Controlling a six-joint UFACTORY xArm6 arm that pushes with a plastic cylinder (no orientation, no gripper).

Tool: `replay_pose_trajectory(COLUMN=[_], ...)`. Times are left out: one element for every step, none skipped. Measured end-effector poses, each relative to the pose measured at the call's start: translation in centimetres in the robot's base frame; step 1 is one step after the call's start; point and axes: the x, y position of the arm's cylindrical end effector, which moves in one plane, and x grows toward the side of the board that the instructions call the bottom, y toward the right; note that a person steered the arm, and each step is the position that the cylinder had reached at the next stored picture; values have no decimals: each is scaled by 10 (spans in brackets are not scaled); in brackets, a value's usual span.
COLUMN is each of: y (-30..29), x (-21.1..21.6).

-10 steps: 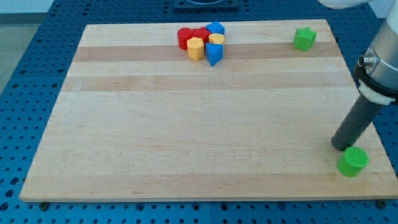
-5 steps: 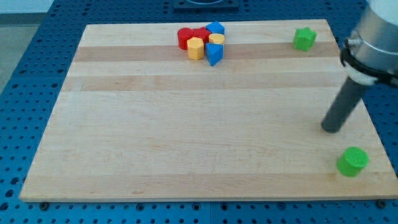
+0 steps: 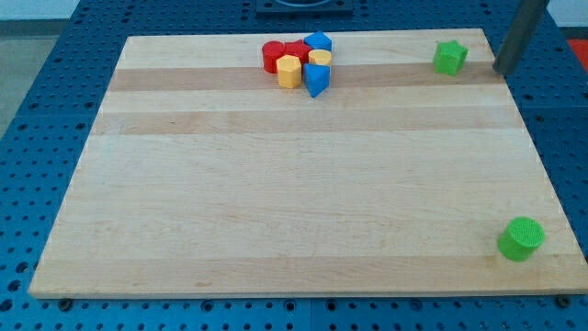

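hovering at board (image 3: 276, 202) right edge: my tip (image 3: 502, 71), near green star (image 3: 449, 57); tool state: cannot tell.

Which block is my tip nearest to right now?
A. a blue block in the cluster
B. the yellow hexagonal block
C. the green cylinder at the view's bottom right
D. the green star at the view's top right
D: my tip sits just to the view's right of the green star, apart from it, far from the green cylinder.
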Motion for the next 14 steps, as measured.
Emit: replay_pose_trajectory(y=[-2, -28, -60, -72, -72, -72, -72, -72, -72, -80, -98, -119, -126, -126], x=[-34, -43, -44, -44, -41, -27, -6, 15, 41, 52, 52, 53, 74, 106])
